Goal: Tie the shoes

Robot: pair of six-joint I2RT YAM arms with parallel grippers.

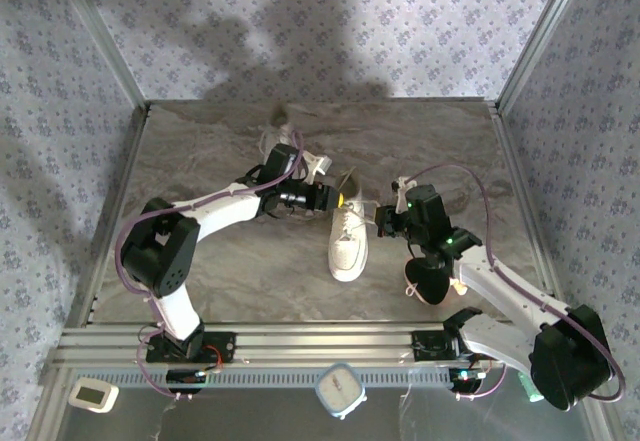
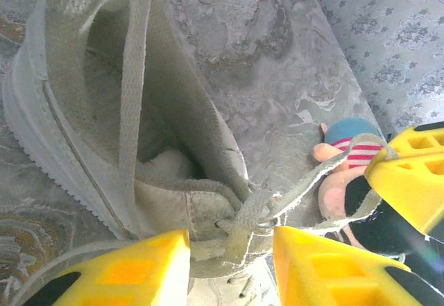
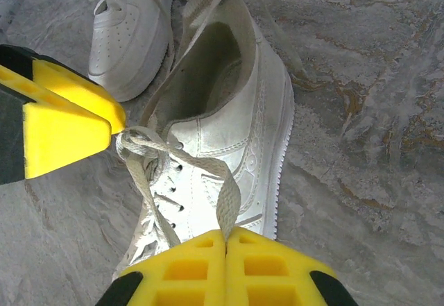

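One white shoe (image 1: 348,246) lies mid-table, toe toward the arms; its dark opening faces my left wrist camera (image 2: 69,77). The second shoe (image 1: 283,146) sits behind the left arm, also seen as a white toe (image 3: 128,28). My left gripper (image 1: 343,201) hovers over the near shoe's tongue, fingers apart, with the crossed laces (image 2: 246,219) lying between them (image 2: 232,264). My right gripper (image 1: 385,219) is shut on a lace loop (image 3: 229,195), pinched between its pads (image 3: 226,240) and pulled to the shoe's right. The left gripper's yellow finger (image 3: 62,122) touches the lace crossing.
A black-and-pink plush toy (image 1: 430,281) lies under the right arm, close to the shoe (image 2: 347,164). Patterned walls close in the marbled table (image 1: 220,281) on three sides. A metal rail (image 1: 300,346) runs along the front, with a timer (image 1: 340,389) below it.
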